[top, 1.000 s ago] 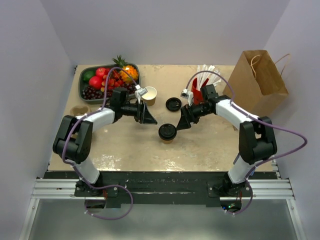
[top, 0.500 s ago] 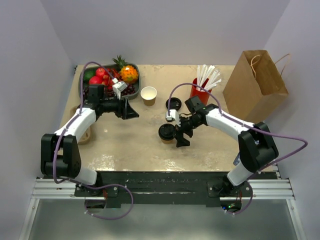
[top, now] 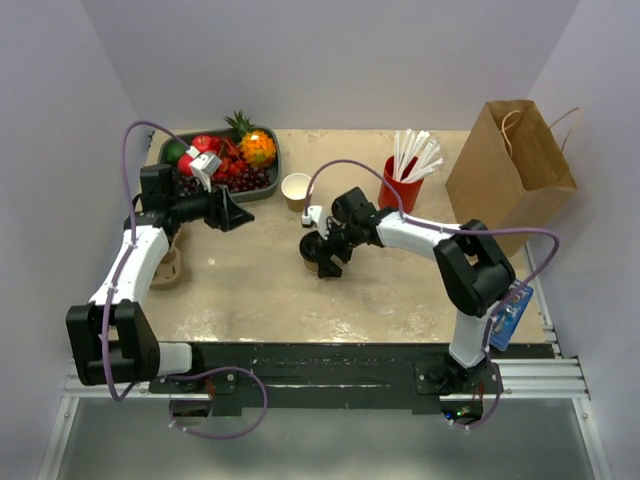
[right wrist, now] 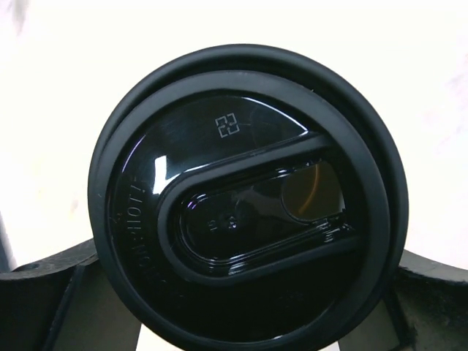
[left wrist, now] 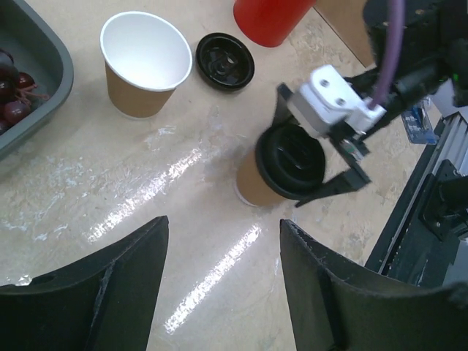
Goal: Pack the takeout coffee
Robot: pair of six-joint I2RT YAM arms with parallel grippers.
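Observation:
The takeout coffee (top: 312,248) stands mid-table, a tan-banded paper cup with a black lid (right wrist: 245,197). It also shows in the left wrist view (left wrist: 281,168). My right gripper (top: 324,254) straddles it, one finger on each side of the cup just under the lid, and appears shut on it (right wrist: 241,300). My left gripper (top: 234,212) is open and empty at the left, near the fruit tray, its fingers (left wrist: 117,285) pointing toward the cup from a distance.
An open paper cup with no lid (top: 296,188) and a loose black lid (left wrist: 225,61) lie behind the coffee. A red cup with white straws (top: 400,182), a brown paper bag (top: 510,165), a grey fruit tray (top: 170,148) and a tan holder (top: 166,268) stand around.
My right gripper swung down and left and closed in around the lidded cup, which shifted slightly left. My left arm drew back to the left, away from the cup.

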